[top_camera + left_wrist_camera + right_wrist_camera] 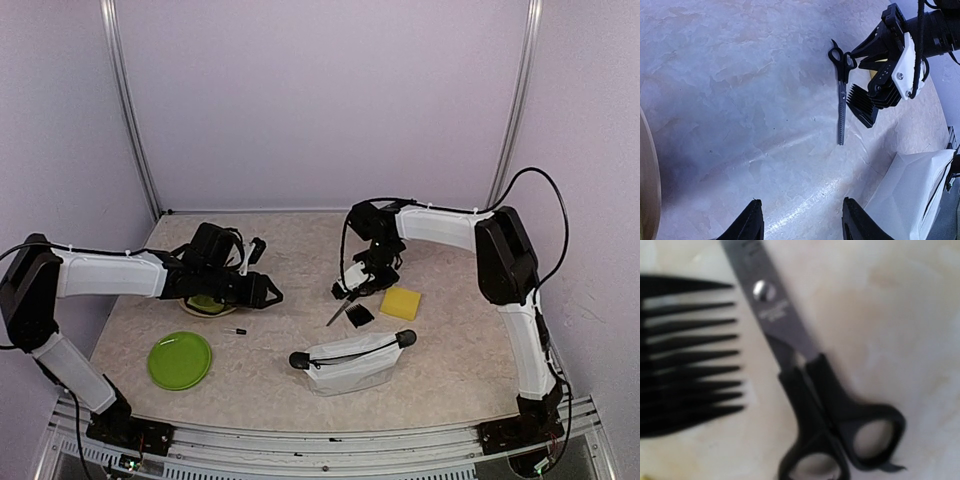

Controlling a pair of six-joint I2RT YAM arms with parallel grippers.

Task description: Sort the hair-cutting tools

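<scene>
One pair of black-handled scissors (338, 308) (841, 102) (812, 390) lies flat on the table with its blades shut. A small black comb guard (360, 316) (863, 104) (685, 355) sits right beside it. My right gripper (354, 290) (856, 55) is low over the scissors' handle rings, its tips touching or almost touching them. Its fingers do not show in the right wrist view, but they are slightly open; whether they are closing is unclear. My left gripper (268, 293) (802, 222) hovers open and empty over bare table, well left of the scissors. A tiny black pin (238, 331) lies in front of it.
A white zip pouch (350, 361) (912, 187) lies at the front centre. A yellow sponge (400, 302) sits right of the comb guard. A green plate (180, 360) is at the front left. A green bowl (205, 304) sits partly under my left wrist.
</scene>
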